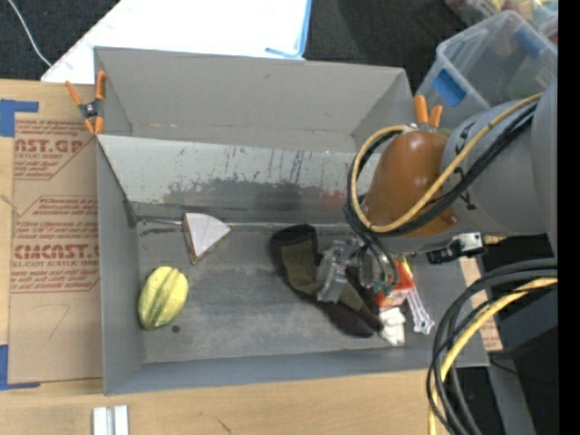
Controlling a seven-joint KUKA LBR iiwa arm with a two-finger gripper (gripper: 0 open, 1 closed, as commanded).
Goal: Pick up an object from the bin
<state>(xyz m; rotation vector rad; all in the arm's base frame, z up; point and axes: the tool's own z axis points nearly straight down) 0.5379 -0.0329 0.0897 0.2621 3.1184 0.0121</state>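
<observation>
The gripper (338, 275), open or closed I cannot tell, hangs low over the crumpled dark olive cloth (296, 259) near the grey metal bin's (227, 163) right wall, likely to grasp it.

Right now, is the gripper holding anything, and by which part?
It cannot be told. The gripper is over the dark olive cloth at the right of the bin, but no hold is visible.

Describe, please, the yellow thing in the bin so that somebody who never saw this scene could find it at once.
Start at the grey metal bin and look in its lower left corner as the camera sees it. There lies a yellow-green oval thing, like a small squash. Its neighbours are a flat white triangle and a dark cloth; it alone is rounded and yellow.
</observation>
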